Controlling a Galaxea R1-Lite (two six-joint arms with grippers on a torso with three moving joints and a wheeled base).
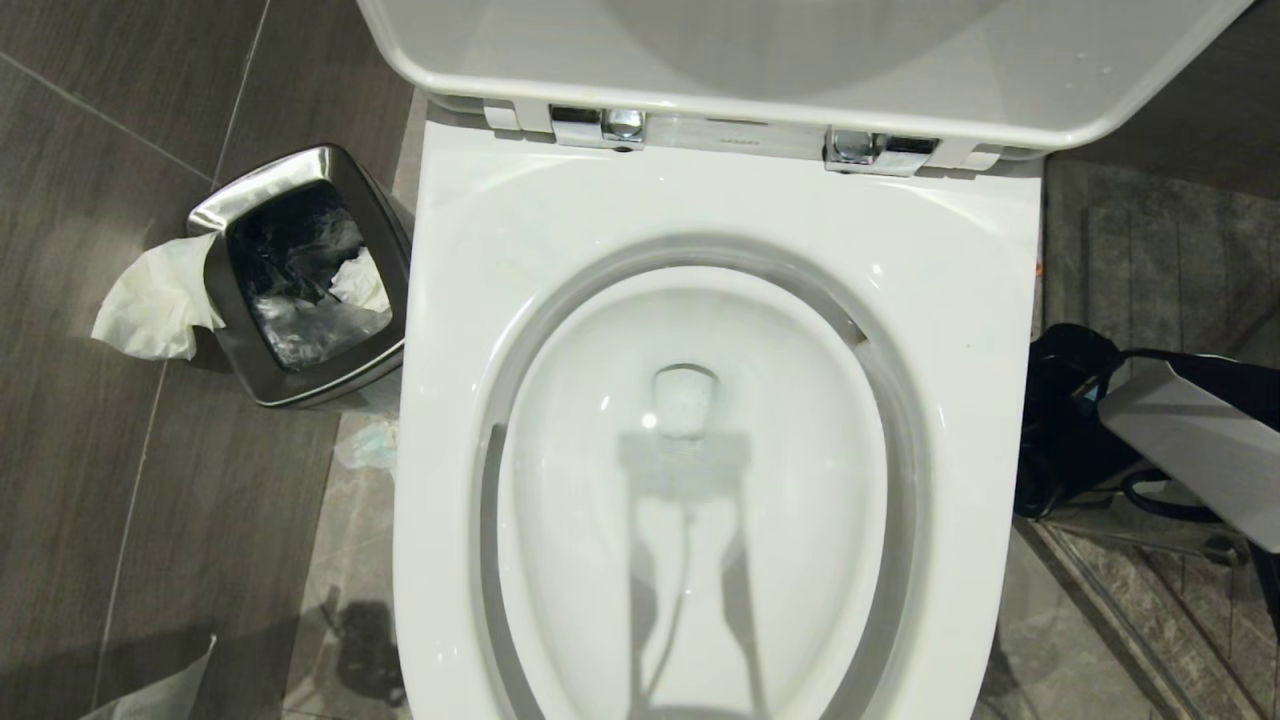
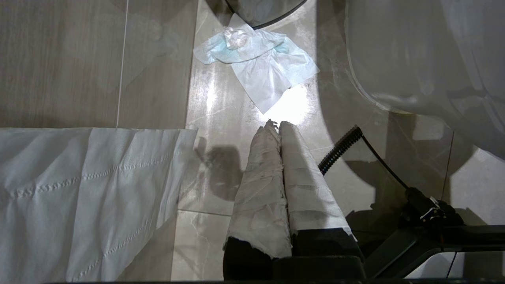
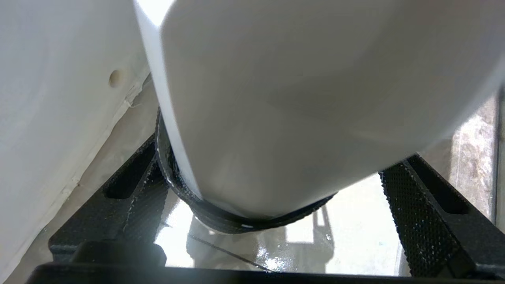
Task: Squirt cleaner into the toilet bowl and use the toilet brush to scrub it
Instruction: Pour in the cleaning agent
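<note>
The bowl (image 1: 700, 480) fills the middle of the head view, its lid (image 1: 800, 60) raised behind on two chrome hinges (image 1: 620, 125). The right gripper (image 3: 272, 205) sits low at the bowl's right side, by the floor. Its black, finely knurled fingers (image 3: 418, 205) are spread wide on either side of a large smooth white rounded object with a black ribbed ring at its end; what the object is cannot be told, nor whether the fingers press on it. In the head view only the white and black of that arm (image 1: 1180, 440) shows, beside the bowl's right rim.

The left gripper (image 2: 279, 125) hangs over the floor at the bowl's left side, apart from it, its two paper-wrapped fingers pressed together and holding nothing.

The bowl is glossy white ceramic, an oval basin inside a wide flat rim squared at the back, with clear water low in the middle. The floor (image 1: 120, 420) is large grey tiles with thin joints. A square steel bin (image 1: 305, 275) with a black liner stands left of the bowl; crumpled tissue (image 1: 155, 300) hangs over its edge. More tissue (image 2: 256, 59) lies on the floor near the base.
</note>
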